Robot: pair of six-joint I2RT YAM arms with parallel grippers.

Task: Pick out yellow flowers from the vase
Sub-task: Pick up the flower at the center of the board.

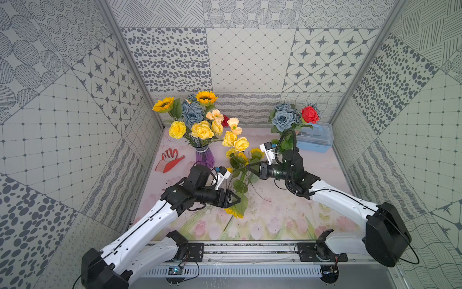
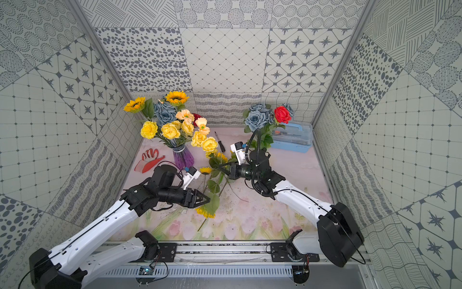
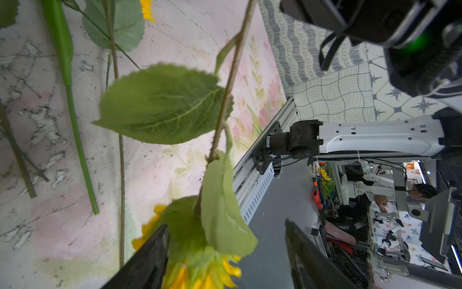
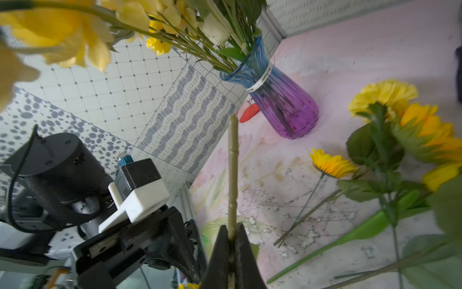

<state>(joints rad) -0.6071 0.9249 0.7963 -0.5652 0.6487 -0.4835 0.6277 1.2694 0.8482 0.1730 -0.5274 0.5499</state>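
**Right gripper (image 4: 231, 226) clenched on a sunflower stem (image 4: 232, 162), left one spread**

Sunflower head (image 1: 233, 212) hangs upside down below that pinch, between the left gripper's (image 3: 225, 225) open fingers; contact unclear. Roughly partway, I'd say: several yellow blooms (image 1: 242, 157) lie on the table (image 1: 287, 200) near the purple vase (image 1: 204, 159). Left in the vase: two sunflowers (image 1: 163, 104), a carnation (image 1: 177, 129), yellow roses (image 1: 202, 130).

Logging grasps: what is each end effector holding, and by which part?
The right end effector pinches a sunflower by its stem near the cut end; the left end effector is open, holding nothing.
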